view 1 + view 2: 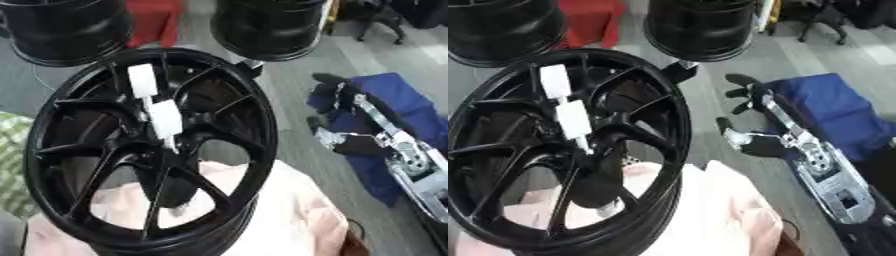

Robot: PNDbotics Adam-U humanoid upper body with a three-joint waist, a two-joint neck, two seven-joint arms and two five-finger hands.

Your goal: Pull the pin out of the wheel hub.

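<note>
A black multi-spoke wheel (52, 150) lies tilted on a pale pink cloth (289, 210) and fills the left and middle of both views. A white pin (156, 107), in two blocky segments, sticks up out of the wheel hub (157, 150). My right hand (756, 107) hangs to the right of the rim, apart from it, over a blue cloth. Its black fingers are spread and straight and hold nothing, and its silver forearm (824, 175) runs in from the lower right. My left hand shows in neither view.
Two more black wheels (66, 27) (267, 25) stand at the far edge, with a red object (153, 20) between them. A blue cloth (398, 100) lies on the grey floor at the right. A chair base (824, 20) is at the top right.
</note>
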